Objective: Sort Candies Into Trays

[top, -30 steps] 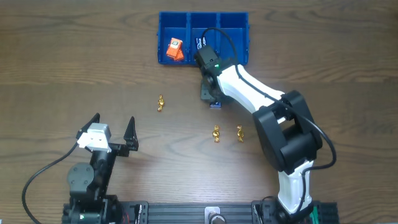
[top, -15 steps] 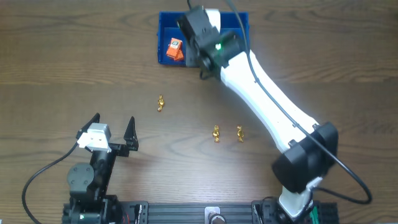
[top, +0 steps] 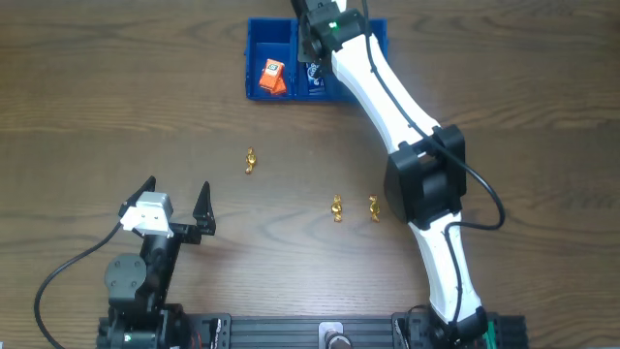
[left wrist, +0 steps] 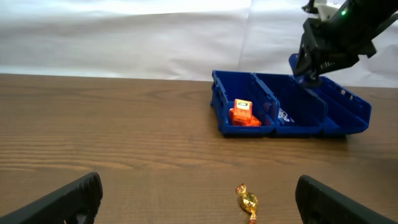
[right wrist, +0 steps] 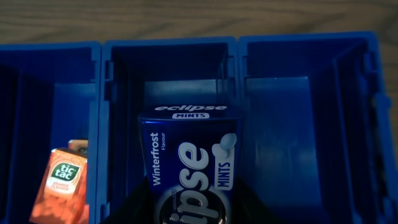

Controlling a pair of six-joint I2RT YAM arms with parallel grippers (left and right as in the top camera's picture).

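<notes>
**Right gripper (right wrist: 194, 211) at the tray: fingers clamped on a blue mint box (right wrist: 189, 149).**
The box hangs over the middle bay of the blue tray (top: 254, 58), between the dividers. A blue pack (left wrist: 283, 116) lies in that bay, and an orange candy box (top: 273, 77) in the left one. Three gold candies (top: 337, 207) lie loose on the wooden table (top: 97, 97). The left gripper (top: 174, 208) sits near its base, fingers spread.

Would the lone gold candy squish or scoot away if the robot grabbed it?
The gold candy looks small, so it is probably light and easily nudged. Its shiny twisted wrapper may crinkle and slip when pinched. It likely won't roll far.
</notes>
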